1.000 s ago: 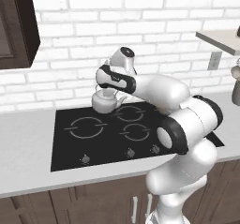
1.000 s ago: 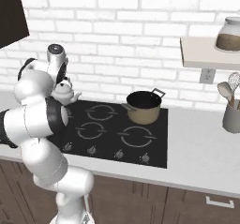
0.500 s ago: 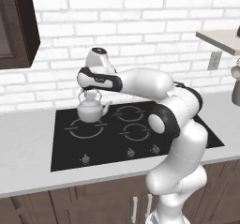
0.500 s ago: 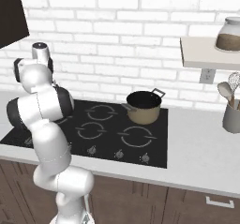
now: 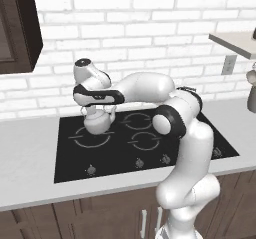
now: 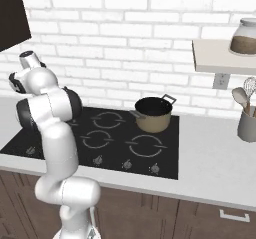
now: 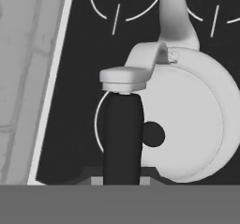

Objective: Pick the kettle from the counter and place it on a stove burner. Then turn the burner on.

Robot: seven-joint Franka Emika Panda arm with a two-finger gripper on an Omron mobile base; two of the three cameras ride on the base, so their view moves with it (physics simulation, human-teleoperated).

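Observation:
The silvery-white kettle [image 5: 97,122] hangs over the left part of the black stove [image 5: 200,133], just above the back of the wide stove burner [image 5: 92,145]. I cannot tell whether its base touches the glass. My gripper [image 5: 94,108] reaches it from above and is shut on its arched handle. In the hand view the handle's dark grip [image 7: 123,138] stands between the fingers, with the round kettle [image 7: 187,124] below it and grey ring arcs on the stove [image 7: 75,78] around it. In the right base view my arm hides the kettle. The light counter [image 5: 25,153] lies left of the stove.
A tan pot [image 6: 154,115] with a dark inside sits on the back right ring. Small round knobs [image 5: 137,162] line the stove's front edge. A utensil holder [image 6: 247,127] stands at the far right under a shelf with a jar [image 6: 245,35]. A dark cabinet [image 5: 17,28] hangs upper left.
The arm has swung left across the cooktop with the kettle and brought it lower, from the middle back rings to the left burner. The grip has stayed shut.

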